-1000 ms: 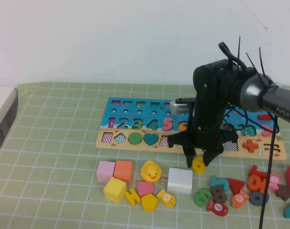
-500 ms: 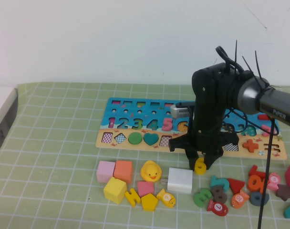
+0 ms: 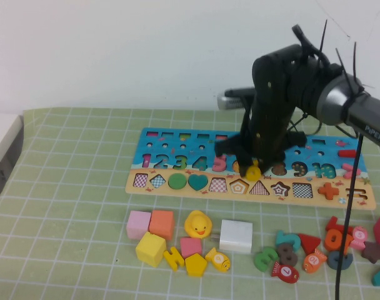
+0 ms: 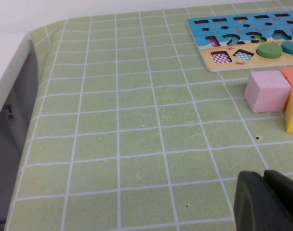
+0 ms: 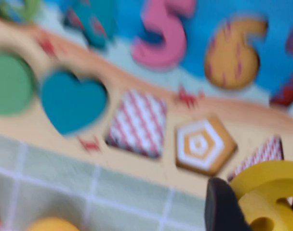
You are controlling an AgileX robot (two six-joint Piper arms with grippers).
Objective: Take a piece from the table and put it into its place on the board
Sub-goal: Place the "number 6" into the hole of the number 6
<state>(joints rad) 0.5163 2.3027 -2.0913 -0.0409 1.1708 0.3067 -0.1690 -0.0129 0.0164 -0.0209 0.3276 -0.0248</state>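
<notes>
My right gripper [image 3: 253,167] is shut on the yellow number 6 [image 3: 253,171] and holds it above the board [image 3: 177,167], over the boundary of its blue and tan parts, near the 5. In the right wrist view the yellow 6 [image 5: 264,195] sits between my fingers, just short of the empty 6-shaped cut-out [image 5: 234,53] beside the pink 5 [image 5: 165,33]. My left gripper [image 4: 269,202] shows only in the left wrist view, well above the bare green mat [image 4: 137,130], left of the board; its fingers lie together.
Loose pieces lie in front of the board: pink [image 3: 139,224], orange [image 3: 161,223] and yellow [image 3: 150,248] blocks, a yellow duck [image 3: 197,224], a white block [image 3: 235,235], a yellow pentagon [image 3: 195,265], and a pile of digits and shapes at the right [image 3: 327,247].
My right gripper has closed on the yellow 6, lifted it off the mat and carried it back over the board. The left arm has not moved.
</notes>
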